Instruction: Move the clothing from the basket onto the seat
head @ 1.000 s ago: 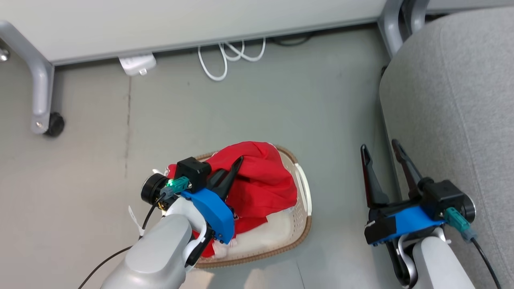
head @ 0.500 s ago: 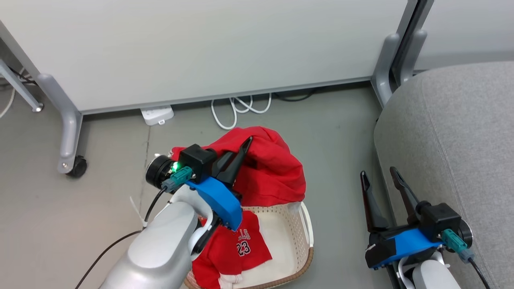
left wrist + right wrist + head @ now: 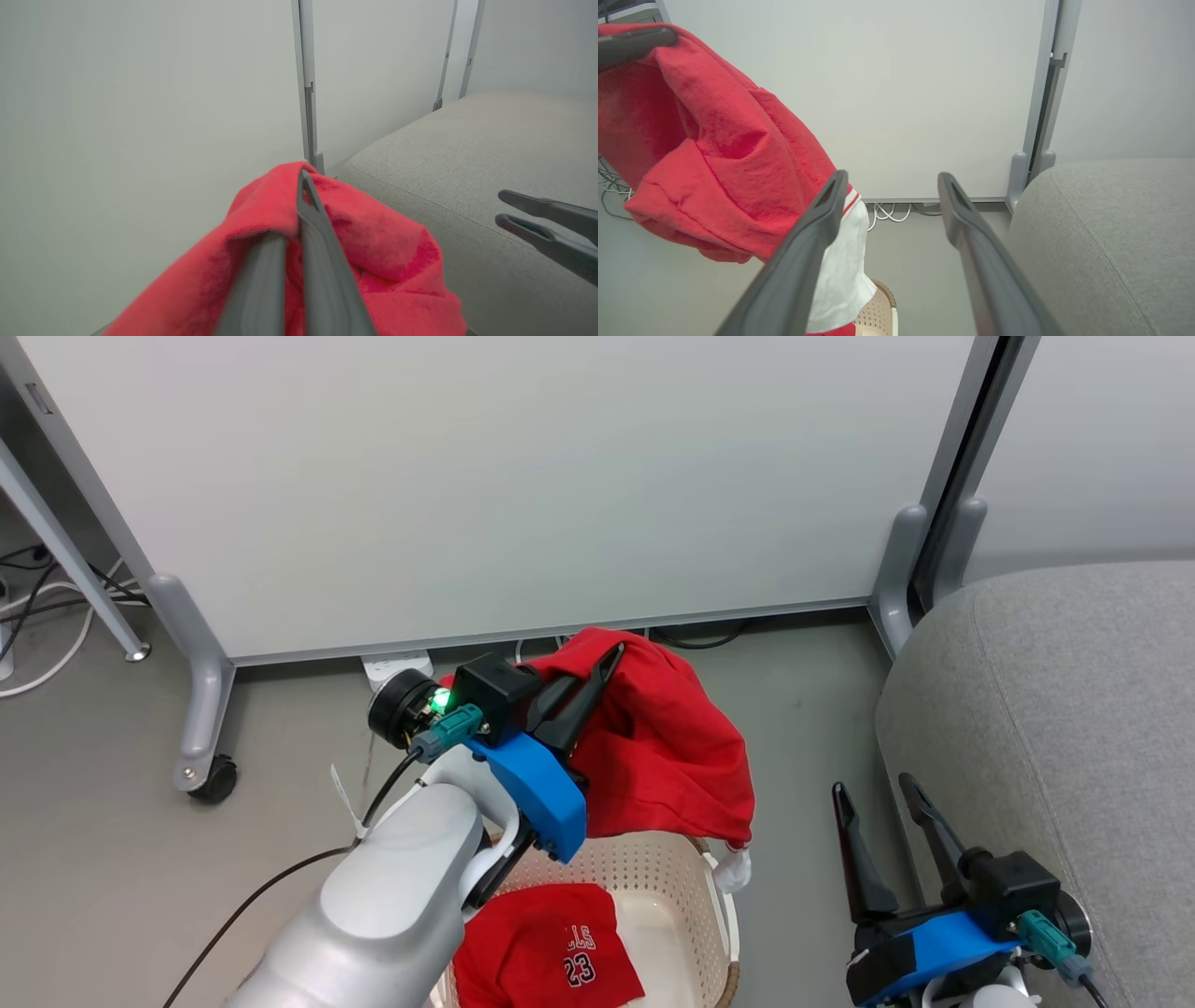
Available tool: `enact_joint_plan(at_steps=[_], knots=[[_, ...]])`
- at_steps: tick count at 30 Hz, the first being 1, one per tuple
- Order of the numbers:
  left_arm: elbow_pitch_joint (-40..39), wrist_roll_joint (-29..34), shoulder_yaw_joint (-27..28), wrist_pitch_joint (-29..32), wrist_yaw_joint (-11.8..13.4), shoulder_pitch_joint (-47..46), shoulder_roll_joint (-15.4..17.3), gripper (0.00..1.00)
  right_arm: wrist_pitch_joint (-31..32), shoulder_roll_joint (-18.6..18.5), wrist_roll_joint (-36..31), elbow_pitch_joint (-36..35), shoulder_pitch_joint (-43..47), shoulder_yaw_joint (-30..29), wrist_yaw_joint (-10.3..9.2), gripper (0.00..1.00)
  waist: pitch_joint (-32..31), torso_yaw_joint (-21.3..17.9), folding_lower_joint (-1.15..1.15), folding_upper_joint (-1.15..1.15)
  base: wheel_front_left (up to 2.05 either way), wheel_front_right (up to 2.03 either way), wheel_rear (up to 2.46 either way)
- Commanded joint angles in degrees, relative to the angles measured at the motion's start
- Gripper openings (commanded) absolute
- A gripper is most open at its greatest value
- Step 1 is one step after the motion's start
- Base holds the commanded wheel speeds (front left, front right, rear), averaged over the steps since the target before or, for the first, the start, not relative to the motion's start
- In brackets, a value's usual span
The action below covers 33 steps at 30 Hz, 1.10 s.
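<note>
My left gripper point(image 3: 611, 653) is shut on a red garment point(image 3: 667, 747), which hangs from its fingertips above the cream perforated basket point(image 3: 691, 882). The same red garment point(image 3: 373, 247) drapes over the left gripper point(image 3: 303, 175) in the left wrist view, and its white band point(image 3: 843, 266) shows in the right wrist view. A second red garment printed with 23 point(image 3: 551, 957) lies in the basket. The grey seat point(image 3: 1055, 709) stands to the right. My right gripper point(image 3: 873, 791) hangs open beside the seat's edge, nothing between its fingers.
A pale panel point(image 3: 485, 476) on grey wheeled legs point(image 3: 201, 709) stands right behind the basket. White cables and a power strip point(image 3: 397, 665) lie on the floor under it. More cables point(image 3: 37, 616) lie at the far left.
My left gripper has lifted the red garment up out of the basket, uncovering the garment printed with 23. The head view has tilted up, showing more of the panel.
</note>
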Motion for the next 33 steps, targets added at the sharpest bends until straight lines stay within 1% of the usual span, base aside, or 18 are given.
enact_joint_plan(at_steps=[1, 7, 13, 16, 23, 27, 33], knots=[[-0.03, -0.41, -0.25, 0.00, -0.26, -0.23, 0.02, 0.00, -0.02, -0.16, -0.10, -0.39, 0.65, 0.46, -0.02, 1.00, -0.58, 0.30, 0.00, 0.00, 0.00, 0.00, 0.00], [-0.26, -0.91, -1.46, 0.27, -0.39, 0.21, -0.26, 0.00, -0.02, -0.16, -0.73, -0.72, 0.09, 1.73, -0.02, 1.00, -1.12, 0.68, 0.00, 0.00, 0.00, 0.00, 0.00], [-0.31, -1.27, -2.37, 0.28, -0.42, 0.04, -0.44, 0.00, -0.02, -0.16, -1.96, -0.87, -1.35, 4.30, -0.02, 1.00, -1.27, 0.82, 0.00, 0.00, 0.00, 0.00, 0.00], [-0.33, -1.47, -2.59, 0.24, -0.43, -0.23, -0.47, 0.00, -0.02, -0.53, -2.58, -0.35, -2.40, 6.39, -0.02, 1.00, -1.22, 0.85, 0.00, 0.00, 0.00, 0.00, 0.00], [-0.38, -1.57, -2.92, 0.06, -0.43, -0.55, -0.57, 0.00, -0.02, -2.23, -3.45, 0.84, -7.52, 13.44, -0.02, 1.00, -0.68, 0.93, 0.00, 0.00, 0.00, 0.00, 0.00], [-0.55, -1.61, -3.07, -0.03, -0.39, -0.84, -0.66, 0.00, -0.01, -2.63, -3.78, 2.98, -12.05, 16.43, -0.02, 1.00, 0.00, 1.05, 0.00, 0.00, 0.00, 0.00, 0.00], [-0.79, -1.59, -3.28, -0.07, -0.37, -1.57, -0.82, 0.00, -0.02, -2.26, -4.88, 8.77, -19.00, 20.87, -0.02, 1.00, 1.23, 1.26, 0.00, 0.00, 0.00, 0.00, 0.00]])
